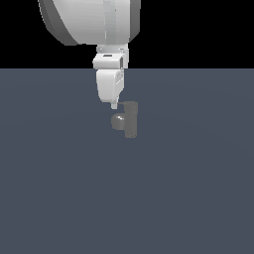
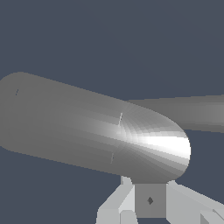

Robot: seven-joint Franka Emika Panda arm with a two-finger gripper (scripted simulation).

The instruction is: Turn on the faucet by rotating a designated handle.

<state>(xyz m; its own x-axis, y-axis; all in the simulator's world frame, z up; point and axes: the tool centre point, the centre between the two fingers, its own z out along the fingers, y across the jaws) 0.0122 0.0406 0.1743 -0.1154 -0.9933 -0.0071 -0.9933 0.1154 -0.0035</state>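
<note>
The small matte grey faucet [image 1: 130, 120] stands upright on the flat floor, with its stubby round spout [image 1: 118, 121] pointing to the exterior view's left. My gripper [image 1: 115, 104] hangs just above the spout, touching or nearly touching the faucet's top on its left side. In the wrist view the faucet body [image 2: 87, 124] fills the middle as a large grey cylinder, and the thin flat handle [image 2: 197, 113] runs off from its near end. My gripper [image 2: 149, 190] sits right against that bright rounded end. Its fingers [image 2: 150, 201] show no gap and hold nothing.
A flat dark blue-grey floor [image 1: 188, 188] spreads all around the faucet. The white arm [image 1: 89, 20] comes down from above, over the faucet. Nothing else shows.
</note>
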